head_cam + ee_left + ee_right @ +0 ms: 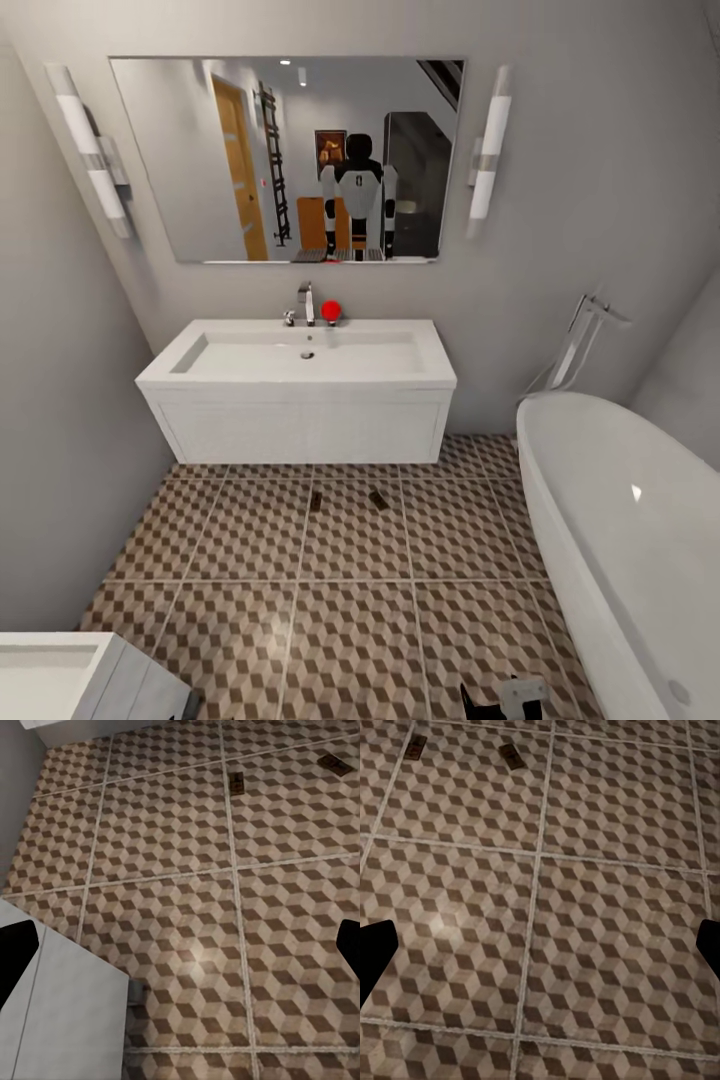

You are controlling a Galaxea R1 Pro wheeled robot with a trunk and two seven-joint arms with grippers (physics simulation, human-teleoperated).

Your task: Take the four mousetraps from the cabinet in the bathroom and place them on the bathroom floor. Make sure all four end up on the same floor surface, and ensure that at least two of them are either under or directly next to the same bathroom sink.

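Left gripper (180, 945): dark fingertips are seen at opposite edges of the left wrist view, spread wide, nothing held between them. Right gripper (540, 945): the same is noted in the right wrist view, fingertips far apart, nothing gripped. Both are hung above the bathroom floor (350, 620), whose cube-patterned tiles are crossed by pale grout lines.

Two mousetraps are found lying flat on the tiles, near each other but apart: the left mousetrap (316, 501) beside a grout line, the right mousetrap (378, 498) turned at a slant. Both are placed just in front of the bathroom sink (300, 385), close to its white front. The same pair is picked up in the left wrist view (238, 781) (331, 763) and the right wrist view (415, 748) (512, 756).

A chrome faucet (306, 302) and a red ball (331, 311) are noted on the sink's back edge. A mirror (290, 160) is mounted above, a white bathtub (630, 540) stands at right, and a white boxy unit (70, 675) sits at lower left.
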